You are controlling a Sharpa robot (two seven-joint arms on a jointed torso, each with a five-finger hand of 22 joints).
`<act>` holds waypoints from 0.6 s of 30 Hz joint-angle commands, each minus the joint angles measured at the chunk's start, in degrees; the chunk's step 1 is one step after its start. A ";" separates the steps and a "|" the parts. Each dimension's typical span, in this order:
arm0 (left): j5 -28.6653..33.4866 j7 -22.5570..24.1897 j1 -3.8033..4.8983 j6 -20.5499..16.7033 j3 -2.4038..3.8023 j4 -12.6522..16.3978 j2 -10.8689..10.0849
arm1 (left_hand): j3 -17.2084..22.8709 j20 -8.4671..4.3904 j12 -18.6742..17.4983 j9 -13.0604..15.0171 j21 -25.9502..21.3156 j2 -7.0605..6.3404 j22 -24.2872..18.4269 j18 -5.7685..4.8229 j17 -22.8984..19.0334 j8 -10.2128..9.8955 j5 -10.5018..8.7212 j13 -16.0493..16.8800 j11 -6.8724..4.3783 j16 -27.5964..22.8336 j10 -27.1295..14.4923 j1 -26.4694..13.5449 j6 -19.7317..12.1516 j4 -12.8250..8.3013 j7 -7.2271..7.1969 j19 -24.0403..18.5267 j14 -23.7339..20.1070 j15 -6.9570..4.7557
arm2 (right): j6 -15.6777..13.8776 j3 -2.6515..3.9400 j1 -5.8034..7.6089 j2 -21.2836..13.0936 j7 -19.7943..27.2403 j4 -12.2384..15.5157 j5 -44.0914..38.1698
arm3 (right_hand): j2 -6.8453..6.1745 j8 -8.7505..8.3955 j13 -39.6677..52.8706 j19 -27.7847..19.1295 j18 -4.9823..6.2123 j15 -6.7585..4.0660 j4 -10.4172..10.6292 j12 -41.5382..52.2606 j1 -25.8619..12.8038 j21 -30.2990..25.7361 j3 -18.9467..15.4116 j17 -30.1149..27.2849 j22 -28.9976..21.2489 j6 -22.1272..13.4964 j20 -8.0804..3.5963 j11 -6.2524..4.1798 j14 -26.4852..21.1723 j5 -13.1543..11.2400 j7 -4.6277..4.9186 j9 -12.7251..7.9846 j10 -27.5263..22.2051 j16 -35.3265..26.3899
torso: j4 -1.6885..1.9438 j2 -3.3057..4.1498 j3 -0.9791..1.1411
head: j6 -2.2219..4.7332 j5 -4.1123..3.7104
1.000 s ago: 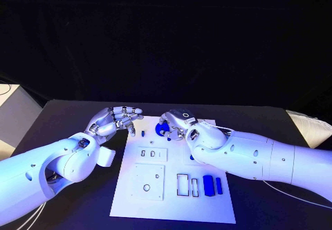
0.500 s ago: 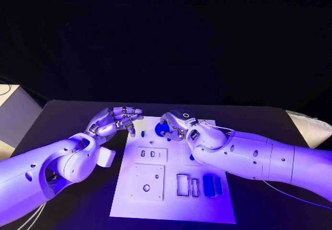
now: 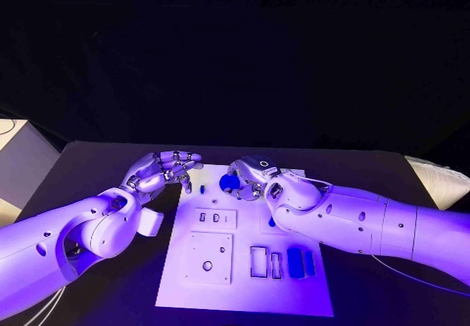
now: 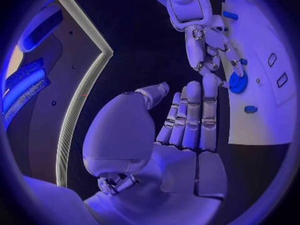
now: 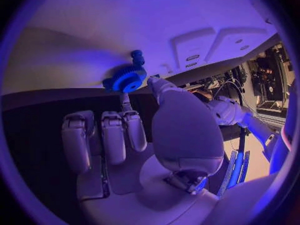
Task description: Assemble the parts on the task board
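The white task board lies in the middle of the black table. My right hand hovers over its far end and pinches a round blue gear between thumb and a fingertip. The right wrist view has the gear just above the board, next to a small blue peg. My left hand sits at the board's far left corner with nothing in it, fingers side by side and thumb apart. The left wrist view looks across at the gear in the right hand's fingers.
Two blue bars lie at the board's near right beside empty slots. A small blue peg stands near the left hand, and another blue piece shows under the right forearm. A white box stands off the table's left.
The gear at the right hand's fingertips shows more fully. The left hand holds still.
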 commanded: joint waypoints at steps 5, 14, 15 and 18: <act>0.41 0.21 0.00 0.78 0.04 0.07 0.10 | 0.03 0.09 0.21 0.06 0.40 -0.02 0.08 0.89 -0.06 0.37 0.02 0.06 0.03 0.39 -0.27 -0.36 -0.55 0.23 1.28 -0.40 -0.24 0.08 | 1.52 -0.06 -0.11 0.13 0.68 -0.25 0.33 | 0.43 0.03 10.96 6.08 -0.37 0.30 -1.10 0.05 3.55 0.22 0.77 15.09 15.05 0.10 0.42 0.36 5.98 -0.62 -0.17 -0.14 0.88 0.23 | -0.05 0.02 0.01 | -0.07 0.03; 0.42 0.17 0.00 0.83 0.04 0.03 0.14 | 0.03 0.10 0.26 0.07 0.42 0.04 0.08 0.90 -0.08 0.38 0.02 0.08 0.03 0.40 -0.32 -0.42 -0.58 0.32 1.28 -0.44 -0.26 0.09 | 1.48 -0.06 -0.11 0.23 0.45 -0.57 0.00 | 1.30 0.05 11.03 6.10 -0.38 0.31 -3.24 0.16 8.16 0.26 5.71 15.09 15.09 0.58 0.36 0.39 5.98 0.11 0.01 -0.59 0.99 0.23 | -0.01 0.02 0.04 | -0.10 -0.05; 0.42 0.16 0.00 0.84 0.04 0.02 0.15 | 0.04 0.11 0.28 0.08 0.42 0.07 0.08 0.90 -0.09 0.39 0.02 0.08 0.04 0.40 -0.34 -0.45 -0.59 0.36 1.29 -0.46 -0.28 0.10 | 1.51 -0.06 -0.11 0.26 0.42 -0.63 -0.05 | 1.48 0.03 11.06 6.10 -0.38 0.29 -3.65 0.20 8.66 0.26 6.62 15.09 15.09 0.65 0.37 0.41 5.98 0.21 0.00 -0.66 1.03 0.23 | -0.01 0.02 0.04 | -0.10 -0.05; 0.42 0.15 0.00 0.87 0.04 0.02 0.18 | 0.04 0.12 0.32 0.09 0.43 0.14 0.08 0.90 -0.10 0.40 0.03 0.10 0.04 0.40 -0.37 -0.52 -0.60 0.47 1.29 -0.49 -0.31 0.11 | 1.58 -0.06 -0.11 0.36 0.29 -0.79 -0.24 | 1.62 0.02 11.10 6.10 -0.38 0.30 -4.83 0.26 9.60 0.26 8.85 15.09 15.09 0.90 0.39 0.42 5.98 -0.11 0.03 -0.83 1.09 0.23 | -0.01 0.02 0.03 | -0.12 -0.07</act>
